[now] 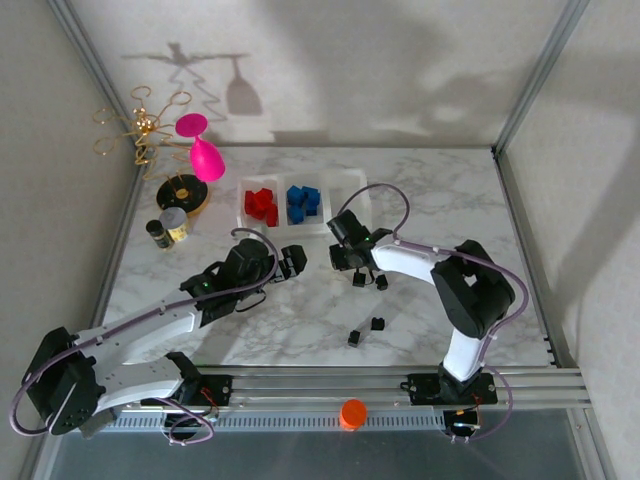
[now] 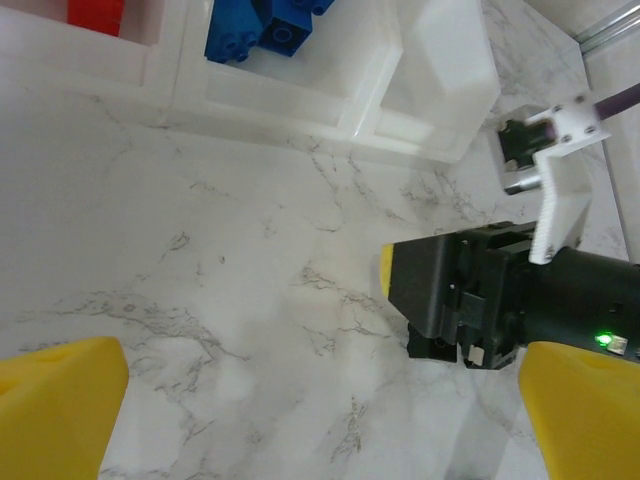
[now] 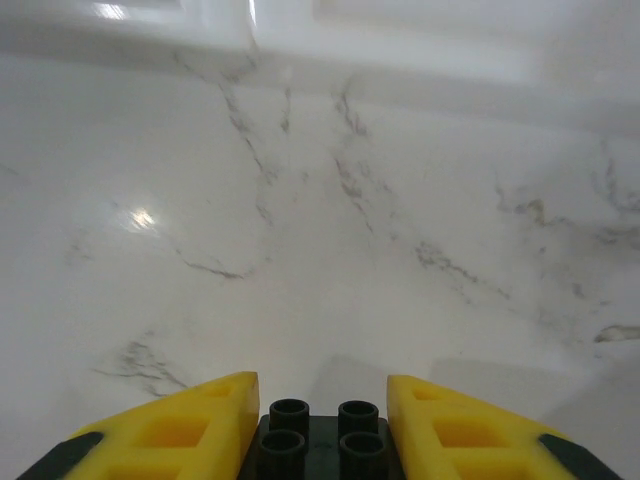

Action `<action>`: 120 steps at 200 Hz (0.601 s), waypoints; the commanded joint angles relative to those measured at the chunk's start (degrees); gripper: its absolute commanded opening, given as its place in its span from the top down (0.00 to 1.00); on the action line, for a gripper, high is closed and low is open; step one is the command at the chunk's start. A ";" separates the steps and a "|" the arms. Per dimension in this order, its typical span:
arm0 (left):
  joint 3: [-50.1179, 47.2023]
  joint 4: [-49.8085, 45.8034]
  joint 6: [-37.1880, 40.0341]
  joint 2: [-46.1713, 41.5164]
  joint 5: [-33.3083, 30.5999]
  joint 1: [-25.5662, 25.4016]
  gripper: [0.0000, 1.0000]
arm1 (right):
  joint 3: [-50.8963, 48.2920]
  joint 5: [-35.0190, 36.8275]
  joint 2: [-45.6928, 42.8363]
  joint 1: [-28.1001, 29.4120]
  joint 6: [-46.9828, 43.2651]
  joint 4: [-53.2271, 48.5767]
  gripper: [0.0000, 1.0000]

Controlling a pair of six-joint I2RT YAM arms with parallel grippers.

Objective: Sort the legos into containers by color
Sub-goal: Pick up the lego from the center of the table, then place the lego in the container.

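Pinching a black brick [image 3: 322, 432] between them, the yellow fingers [image 3: 190, 425] of the right gripper [image 3: 320, 388] press against both sides of the four-stud piece, low over the marble desk [image 3: 320, 200]. From the top, this gripper sits at 6 o'clock of the containers [image 1: 281, 185], a row of clear bins toward the desk's 12 o'clock edge (red bricks [image 1: 261, 203] in the left bin, blue bricks [image 1: 303, 200] in the middle one). Four loose black bricks [image 1: 358, 279] lie on the desk at 5 to 6 o'clock of the right gripper, two close by and two farther off. The left gripper [image 1: 292, 262] sits near it at 9 o'clock, its fingers spread wide over bare marble, holding nothing.
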 commanded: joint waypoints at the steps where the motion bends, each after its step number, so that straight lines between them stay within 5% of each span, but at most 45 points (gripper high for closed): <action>1: 3.11 1.07 1.79 1.10 -0.85 -0.36 0.00 | 3.28 1.66 -3.75 -0.69 -1.44 -0.76 0.75; 50: 6.84 1.40 2.79 3.63 -3.07 -0.02 0.00 | 9.04 3.01 -2.56 -4.98 -4.25 1.01 0.75; 120: 13.77 1.20 4.03 9.86 -4.73 2.80 0.00 | 24.17 4.95 10.78 -9.65 -8.47 2.00 0.75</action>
